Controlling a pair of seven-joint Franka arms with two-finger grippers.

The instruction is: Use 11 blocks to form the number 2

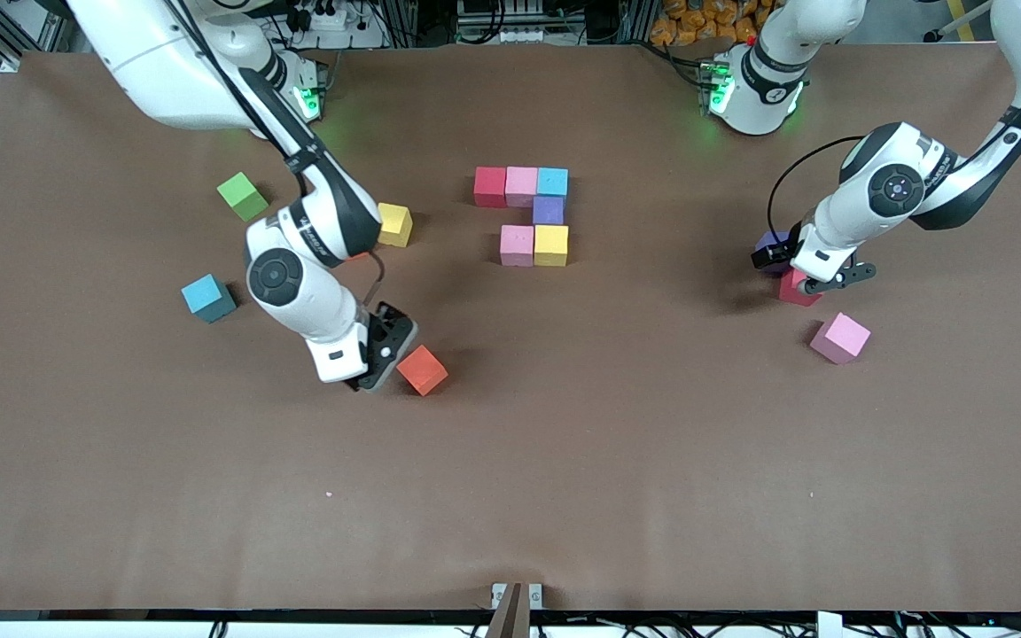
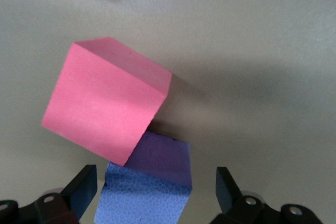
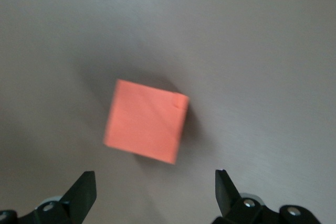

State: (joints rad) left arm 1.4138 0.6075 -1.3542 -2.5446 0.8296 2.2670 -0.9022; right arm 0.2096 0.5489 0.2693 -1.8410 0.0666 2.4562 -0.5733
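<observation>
Six cubes already sit in the partial number 2 [image 1: 524, 215] at mid-table: red, pink and blue in the top row, purple under the blue, then pink and yellow side by side, so the third row lacks one cube and two rows remain. Going from the right arm's end of the table: a green cube [image 1: 243, 196], not part of the digit, and a blue block [image 1: 207, 298] lie apart from the right gripper [image 1: 375, 374], with a yellow block [image 1: 394, 224] close by that arm's forearm. The right gripper hangs low just beside an orange block [image 1: 422, 369], fingers spread wide and holding nothing; in the right wrist view the orange block [image 3: 146, 121] lies ahead of the open fingers, not yet between them, which reads as lining up for a pick. At the left arm's end, the left gripper [image 1: 816, 282] is released too, low over a reddish-pink block [image 1: 795, 291] touching a purple block [image 1: 774, 243]. Its wrist view shows the purple block [image 2: 147, 182] partly between the spread fingers [image 2: 84, 188], the pink one [image 2: 105, 111] just past it. Likely target: the purple. Another pink block [image 1: 839, 338] lies near that gripper, untouched.
</observation>
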